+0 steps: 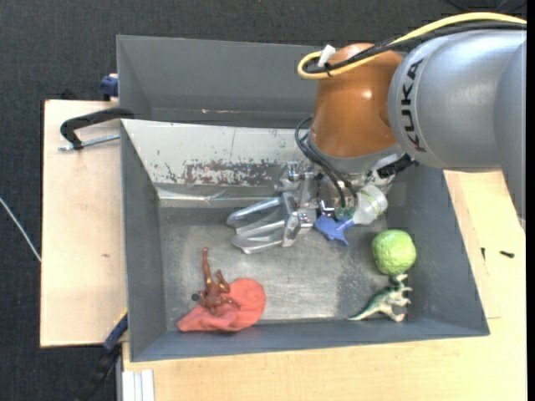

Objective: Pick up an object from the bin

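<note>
Reaching into bin (188, 236) w/ jaws apart, arm (472, 82) marked "KUKA".

Bin (142, 249): grey metal, matt; back wall scuffed, flecked with rust-coloured marks; floor dull, finely scratched. Claw (236, 232) at bin's middle: bare metal, polished, bright. Orange cover (355, 107) over bin's back wall: smooth, glossy. Green ball (394, 251) near bin's right wall: matt, rough-textured. Red lump (230, 310) by bin's front wall: matt, soft-looking.

Jaws apart (inside grey bin (139, 241))
</note>
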{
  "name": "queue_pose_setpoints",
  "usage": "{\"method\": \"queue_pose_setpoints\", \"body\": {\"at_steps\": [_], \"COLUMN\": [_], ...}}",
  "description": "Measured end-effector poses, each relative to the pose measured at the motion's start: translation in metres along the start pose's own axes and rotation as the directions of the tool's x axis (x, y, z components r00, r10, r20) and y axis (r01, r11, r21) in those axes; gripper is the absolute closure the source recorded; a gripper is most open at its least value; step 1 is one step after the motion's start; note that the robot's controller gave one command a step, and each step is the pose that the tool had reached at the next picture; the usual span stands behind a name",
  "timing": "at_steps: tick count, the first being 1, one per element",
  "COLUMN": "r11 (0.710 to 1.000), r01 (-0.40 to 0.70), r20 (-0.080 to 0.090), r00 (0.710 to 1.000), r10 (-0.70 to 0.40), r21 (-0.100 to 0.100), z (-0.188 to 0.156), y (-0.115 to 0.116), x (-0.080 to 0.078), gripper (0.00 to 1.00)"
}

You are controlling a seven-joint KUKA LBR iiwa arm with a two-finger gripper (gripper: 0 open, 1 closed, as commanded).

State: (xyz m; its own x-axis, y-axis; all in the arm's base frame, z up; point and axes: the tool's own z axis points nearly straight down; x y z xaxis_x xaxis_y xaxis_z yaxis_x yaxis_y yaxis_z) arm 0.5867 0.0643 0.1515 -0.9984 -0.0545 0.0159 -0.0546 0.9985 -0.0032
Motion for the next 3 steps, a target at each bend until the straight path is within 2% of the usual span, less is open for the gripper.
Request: {"method": "queue_pose_setpoints", "body": {"at_steps": [1, 2, 3], "r11": [0.983, 0.933, 0.987], "r01": [0.185, 0.359, 0.162], "r20": [0.022, 0.012, 0.014], "r00": [0.983, 0.933, 0.987], "r10": [-0.185, -0.359, -0.162], "r21": [0.0, 0.0, -0.001], "z": [0.023, 0.053, -0.054], "y": [0.009, -0.003, 0.009], "x": [0.028, 0.027, 0.018], "gripper": [1.0, 1.0, 1.0]}}
